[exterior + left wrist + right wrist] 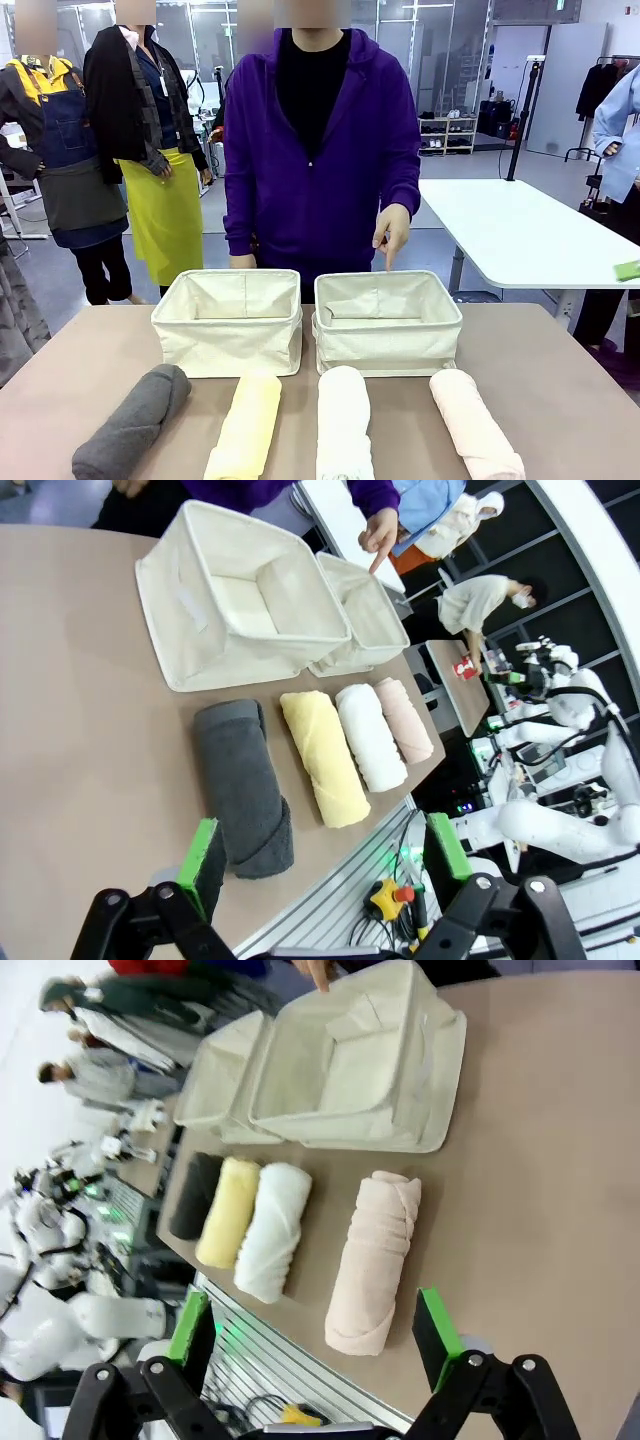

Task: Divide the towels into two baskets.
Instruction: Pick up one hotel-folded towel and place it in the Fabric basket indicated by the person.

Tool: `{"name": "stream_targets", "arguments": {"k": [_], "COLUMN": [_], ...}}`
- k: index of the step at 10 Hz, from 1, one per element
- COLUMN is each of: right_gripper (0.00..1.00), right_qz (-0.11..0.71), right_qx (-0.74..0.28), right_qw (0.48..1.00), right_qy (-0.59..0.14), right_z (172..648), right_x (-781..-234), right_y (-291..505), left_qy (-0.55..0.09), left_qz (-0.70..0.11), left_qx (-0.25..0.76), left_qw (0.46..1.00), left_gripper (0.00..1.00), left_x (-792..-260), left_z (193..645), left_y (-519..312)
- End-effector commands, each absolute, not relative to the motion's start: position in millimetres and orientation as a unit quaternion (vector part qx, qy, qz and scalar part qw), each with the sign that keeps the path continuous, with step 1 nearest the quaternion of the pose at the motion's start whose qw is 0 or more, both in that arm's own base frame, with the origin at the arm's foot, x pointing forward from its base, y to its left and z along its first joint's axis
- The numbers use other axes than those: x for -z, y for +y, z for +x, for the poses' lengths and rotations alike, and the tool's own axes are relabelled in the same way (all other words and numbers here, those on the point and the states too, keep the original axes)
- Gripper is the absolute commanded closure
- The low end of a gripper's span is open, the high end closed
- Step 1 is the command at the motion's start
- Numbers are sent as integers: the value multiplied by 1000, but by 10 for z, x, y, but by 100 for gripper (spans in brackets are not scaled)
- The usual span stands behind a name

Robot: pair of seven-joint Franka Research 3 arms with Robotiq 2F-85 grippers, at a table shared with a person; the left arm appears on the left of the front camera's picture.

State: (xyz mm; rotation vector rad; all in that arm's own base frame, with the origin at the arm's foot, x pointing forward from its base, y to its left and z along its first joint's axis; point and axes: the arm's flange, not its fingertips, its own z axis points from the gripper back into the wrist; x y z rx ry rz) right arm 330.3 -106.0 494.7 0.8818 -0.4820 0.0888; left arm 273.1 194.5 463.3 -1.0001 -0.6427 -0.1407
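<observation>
Four rolled towels lie in a row along the near table edge: dark grey [133,422], pale yellow [246,425], white [343,422] and pale pink [475,425]. Behind them two cream canvas baskets stand side by side, the left one [225,345] and the right one [388,345], both with nothing inside. My left gripper [322,855] hovers open above the table's near edge, closest to the grey towel [243,785]. Off to the right of the pink towel [378,1260] my right gripper [312,1328] hangs open, well above it.
A person in a purple hoodie stands at the far side, one hand [392,232] pointing a finger down at the right basket's back rim. Bare tabletop [560,350] lies to either side of the baskets. A white table [520,230] stands beyond.
</observation>
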Motion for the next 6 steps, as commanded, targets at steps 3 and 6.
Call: {"name": "stream_targets", "arguments": {"k": [3,6], "right_gripper": [0,0], "right_qz": [228,155], "right_qx": [-93,-106], "right_qw": [954,973], "right_qy": [-168,-136], "right_z": [3451,3470], "right_x": [-4696,-4280], "right_y": [-5,542], "left_qy": [-312,-312], "left_qz": [-477,-477], "left_qx": [75,75], "left_qw": [818,818], "left_gripper": [0,0], "left_x": [-4643,-4643], "left_z": [2727,2727], "left_y": [1970,1970]}}
